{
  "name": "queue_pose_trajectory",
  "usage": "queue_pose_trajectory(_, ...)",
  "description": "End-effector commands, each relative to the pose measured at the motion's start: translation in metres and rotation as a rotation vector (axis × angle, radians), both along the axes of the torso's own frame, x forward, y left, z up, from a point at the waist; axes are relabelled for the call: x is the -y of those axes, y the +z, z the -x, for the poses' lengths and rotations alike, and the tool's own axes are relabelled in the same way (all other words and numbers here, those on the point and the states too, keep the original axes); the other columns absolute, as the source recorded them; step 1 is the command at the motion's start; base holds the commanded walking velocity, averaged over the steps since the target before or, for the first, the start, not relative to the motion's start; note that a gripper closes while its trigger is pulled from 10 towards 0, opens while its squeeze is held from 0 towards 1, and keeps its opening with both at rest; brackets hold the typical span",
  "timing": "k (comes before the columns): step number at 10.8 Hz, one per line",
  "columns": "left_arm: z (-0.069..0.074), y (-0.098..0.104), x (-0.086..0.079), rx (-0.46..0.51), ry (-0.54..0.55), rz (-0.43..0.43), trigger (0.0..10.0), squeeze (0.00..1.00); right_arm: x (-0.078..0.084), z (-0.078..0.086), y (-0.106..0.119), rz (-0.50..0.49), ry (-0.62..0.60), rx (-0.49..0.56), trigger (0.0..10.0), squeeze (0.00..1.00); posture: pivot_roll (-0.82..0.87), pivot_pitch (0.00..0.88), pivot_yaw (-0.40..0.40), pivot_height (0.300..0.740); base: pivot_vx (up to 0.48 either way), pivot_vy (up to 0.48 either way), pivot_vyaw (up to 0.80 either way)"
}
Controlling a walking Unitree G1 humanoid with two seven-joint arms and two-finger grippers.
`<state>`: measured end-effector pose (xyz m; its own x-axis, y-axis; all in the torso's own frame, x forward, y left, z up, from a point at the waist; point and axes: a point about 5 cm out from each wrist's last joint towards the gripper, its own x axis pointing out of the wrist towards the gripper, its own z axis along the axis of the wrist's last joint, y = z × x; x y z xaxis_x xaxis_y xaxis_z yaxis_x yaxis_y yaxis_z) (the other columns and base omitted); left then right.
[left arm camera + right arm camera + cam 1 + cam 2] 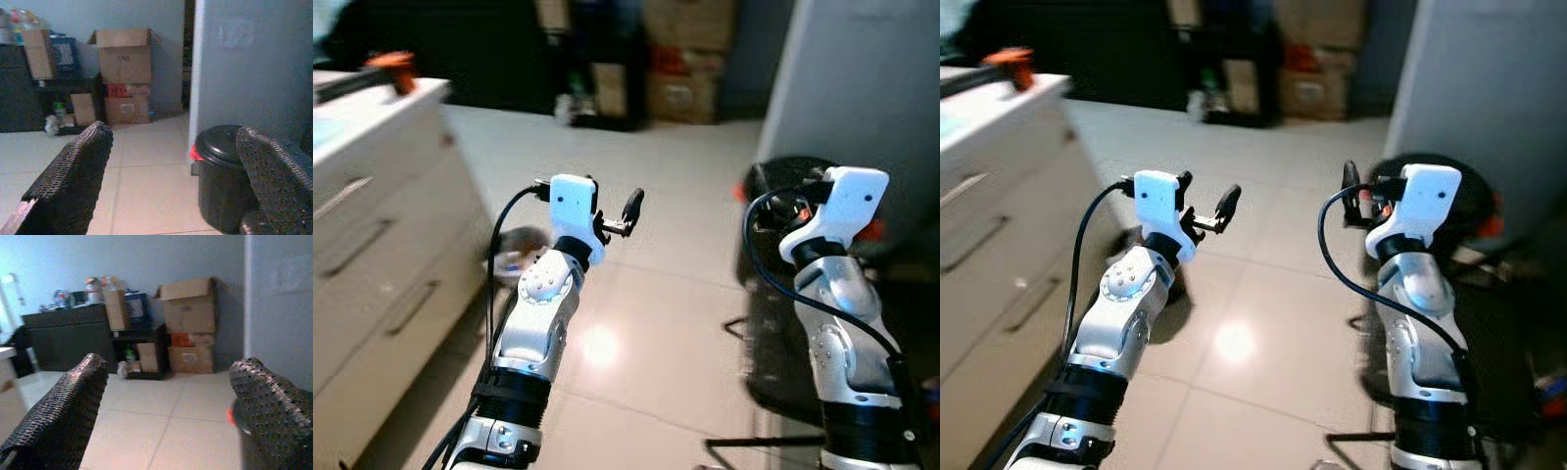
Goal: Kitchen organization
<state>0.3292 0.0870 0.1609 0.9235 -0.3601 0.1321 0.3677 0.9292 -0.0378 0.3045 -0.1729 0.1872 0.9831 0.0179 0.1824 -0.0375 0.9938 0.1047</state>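
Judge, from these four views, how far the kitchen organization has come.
Done: nothing here settles it; this scene fits an early or a late stage alike. In hand: nothing; the left gripper and right gripper are both raised, open and empty over the tiled floor. The white drawer cabinet stands on the robot's left, drawers shut, a black lidded bin on its right. Left: cannot be told.

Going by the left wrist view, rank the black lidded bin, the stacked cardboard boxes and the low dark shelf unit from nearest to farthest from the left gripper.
1. Black lidded bin: nearest the left gripper, by the wall corner.
2. Stacked cardboard boxes: far back, against the rear wall.
3. Low dark shelf unit: beside the boxes, at much the same depth; too close to call between these two.
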Motion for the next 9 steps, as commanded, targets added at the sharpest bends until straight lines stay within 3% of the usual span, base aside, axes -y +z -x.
queue_pose_trajectory(1,-0.0014,-0.0021,-0.0056,-0.014,0.011,-0.011,10.0,0.00,-0.0043,0.0005,0.0008,0.003,0.011,0.006,10.0,0.00,0.02,0.011,0.091,0.740,0.000,0.439,0.00)
queue_pose_trajectory(3,-0.0002,-0.0028,-0.0054,-0.014,0.007,-0.014,10.0,0.00,-0.0050,0.0007,0.0006,0.002,0.010,0.007,10.0,0.00,0.03,0.008,0.093,0.740,0.000,0.446,0.00)
queue_pose_trajectory(4,-0.0001,-0.0027,-0.0053,-0.014,0.006,-0.015,10.0,0.00,-0.0049,0.0006,0.0004,0.001,0.010,0.007,10.0,0.00,0.03,0.009,0.093,0.740,0.000,0.000,0.00)
queue_pose_trajectory(8,0.0021,-0.0040,-0.0010,-0.012,-0.025,-0.029,10.0,0.00,-0.0030,0.0009,-0.0018,0.003,-0.002,0.001,10.0,0.00,0.02,0.008,0.097,0.740,0.000,0.000,-0.75)
queue_pose_trajectory(9,0.0023,-0.0047,-0.0002,-0.014,-0.032,-0.031,10.0,0.00,-0.0035,0.0007,-0.0022,0.000,-0.001,0.003,10.0,0.00,0.03,0.007,0.099,0.740,0.000,0.000,0.00)
